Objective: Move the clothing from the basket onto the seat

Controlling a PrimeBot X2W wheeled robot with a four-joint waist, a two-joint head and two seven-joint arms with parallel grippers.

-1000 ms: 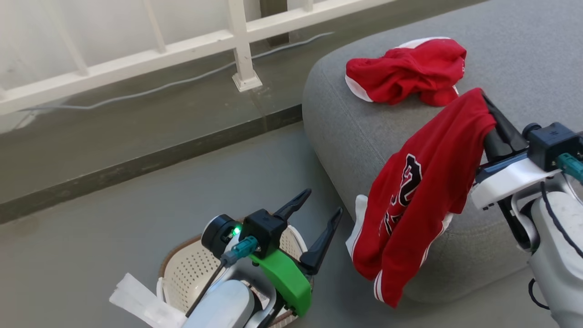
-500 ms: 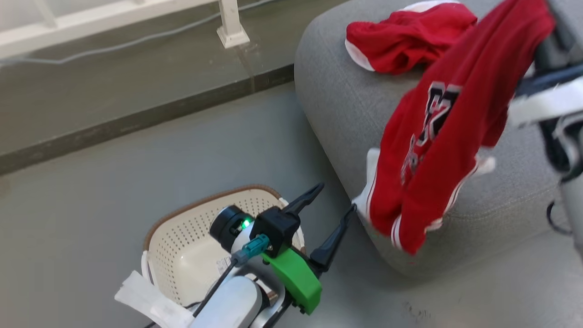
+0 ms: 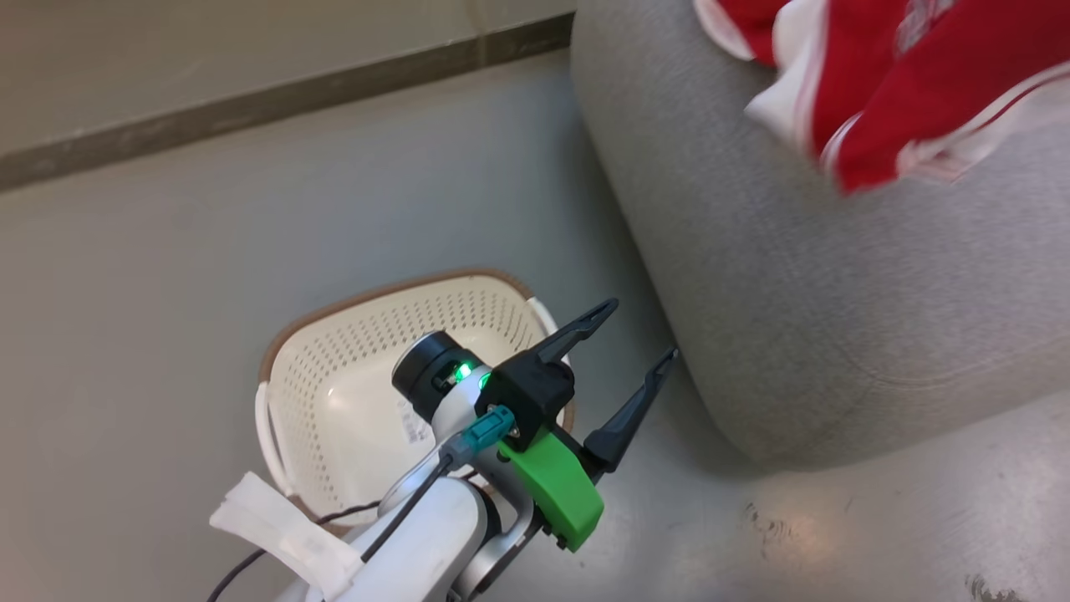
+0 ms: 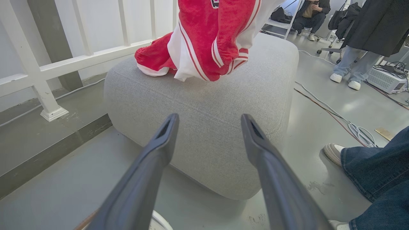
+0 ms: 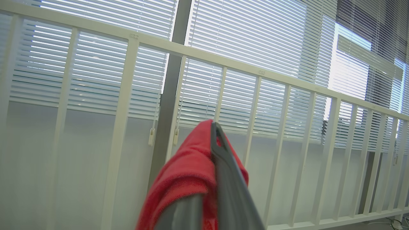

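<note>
Above the seat (image 4: 204,105), the right hand (image 5: 216,129) clenches the red garment (image 4: 207,38); released near the edge, its hanging folds could slide floorward. Meanwhile the left hand (image 3: 642,332) hovers open by the basket (image 3: 318,376).

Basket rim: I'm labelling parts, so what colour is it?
Brown: the rim of the basket tops a cream-white perforated wall; clearest in the head view.

On my screen the smooth grey floor (image 3: 167,209) is scuffed in places, and a dark band (image 3: 251,100) edges a step along one side. A white railing (image 4: 80,60) stands on that step. Behind it, bright daylight comes through slatted blinds (image 5: 249,38). Cables (image 4: 356,129) trail across the floor towards a person in a dark coat (image 4: 377,28).
</note>
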